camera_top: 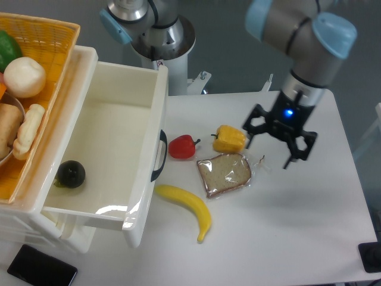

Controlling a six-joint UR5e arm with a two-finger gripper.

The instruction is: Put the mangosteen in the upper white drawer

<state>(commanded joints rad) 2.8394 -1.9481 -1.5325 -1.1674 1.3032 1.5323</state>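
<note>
- Mangosteen [71, 174] lying in the near left corner of the upper white drawer [113, 128], as the task asks.
- Claw [279, 146] spread open, holding nothing, over the bench [286, 226].
- Fruit far to the claw's left; no further reach apparently needed.

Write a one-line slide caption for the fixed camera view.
Mangosteen lies inside the open upper white drawer while the empty, open gripper hovers over the table beside the yellow pepper and bread slice.
</note>
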